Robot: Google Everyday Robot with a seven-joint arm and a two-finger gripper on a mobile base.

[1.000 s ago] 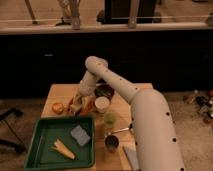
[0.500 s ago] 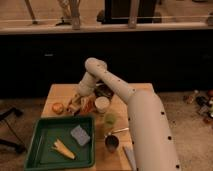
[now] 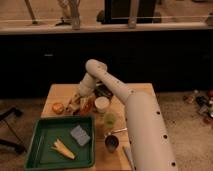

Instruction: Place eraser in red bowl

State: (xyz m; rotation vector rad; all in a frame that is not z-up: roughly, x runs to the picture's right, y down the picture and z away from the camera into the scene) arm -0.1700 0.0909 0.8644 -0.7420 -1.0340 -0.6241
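Note:
The red bowl is a shallow reddish-orange dish on the wooden table, just left of the white cup. My gripper hangs from the white arm and is down at the bowl's left rim, partly covering it. I cannot make out the eraser as a separate thing; it may be hidden at the gripper.
A small round orange thing lies left of the gripper. A dark bowl is behind the white cup. A green tray in front holds a grey-blue block and a yellow item. A green cup and a metal cup stand to its right.
The gripper has moved a little down and sideways at the left rim of the red bowl. Nothing else has moved.

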